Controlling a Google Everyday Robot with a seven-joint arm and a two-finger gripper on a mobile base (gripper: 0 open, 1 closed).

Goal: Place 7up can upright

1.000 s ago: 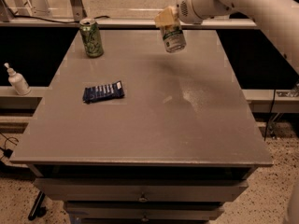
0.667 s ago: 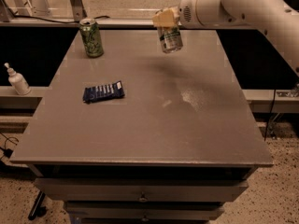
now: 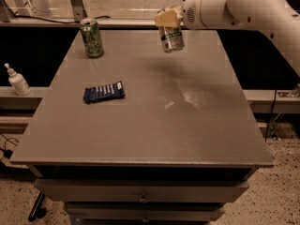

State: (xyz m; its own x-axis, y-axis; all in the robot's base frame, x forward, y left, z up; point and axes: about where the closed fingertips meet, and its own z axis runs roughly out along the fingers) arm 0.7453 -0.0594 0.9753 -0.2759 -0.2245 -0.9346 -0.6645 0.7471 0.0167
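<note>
one white robot arm (image 3: 243, 8) reaches in from the upper right, and its one hand (image 3: 168, 21), with tan fingers (image 3: 165, 18), is clamped on the top part of the silver-white aluminium 7up can with green lettering (image 3: 172, 37). the 7up can hangs in the air over the far part of the grey rectangular tabletop (image 3: 187, 125), right of its middle line and not touching the surface. it is close to upright, tilted a little, with its lower end swung slightly toward the right.

there are two cans in all. the second, an all-green drink can with yellow-green print (image 3: 92, 37), stands upright on the tabletop near the far left corner, well apart from the held can, its top opened.

one dark blue flat packet with pale stripes (image 3: 103, 92) lies on the left half of the tabletop, nearer than the green can and apart from it.

one small white pump bottle (image 3: 18, 80) stands upright on a low ledge just off the left edge of the tabletop.

under the tabletop's front edge two grey drawer fronts (image 3: 140, 193) show, each with one small knob.
</note>
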